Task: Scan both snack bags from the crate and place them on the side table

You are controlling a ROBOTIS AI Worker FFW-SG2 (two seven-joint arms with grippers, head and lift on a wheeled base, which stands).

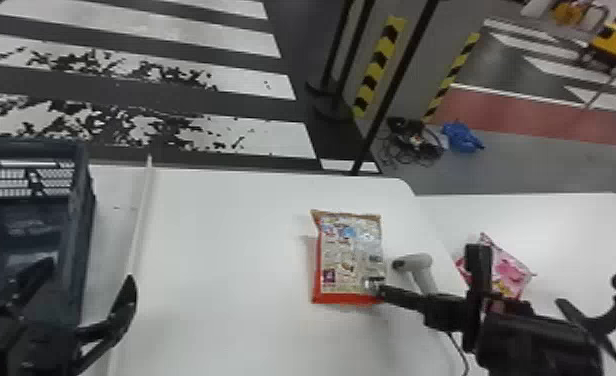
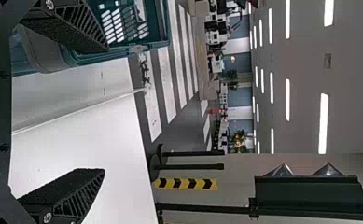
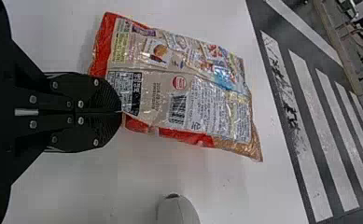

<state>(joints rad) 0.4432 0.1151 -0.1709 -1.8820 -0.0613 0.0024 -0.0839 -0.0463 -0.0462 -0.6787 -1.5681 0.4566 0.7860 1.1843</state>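
Observation:
The right gripper (image 1: 379, 291) is at the lower right corner of an orange-edged snack bag (image 1: 352, 255), which lies on the white table with its printed back up. In the right wrist view the right gripper (image 3: 122, 112) has its fingers pressed together, tips touching the edge of the snack bag (image 3: 184, 88) near the barcode. A pink snack bag (image 1: 512, 270) rests on the side table (image 1: 577, 220), partly behind the right arm. The left gripper (image 1: 84, 282) stands open beside the crate (image 1: 86, 215); the left wrist view shows nothing between the fingers of the left gripper (image 2: 103, 109).
A white handheld scanner (image 1: 424, 272) lies just right of the orange-edged bag, close to the right arm; its rounded end (image 3: 179, 212) appears in the right wrist view. A raised pale strip (image 1: 139, 220) runs along the table (image 1: 232, 250) between crate and bag. Black poles stand behind the table.

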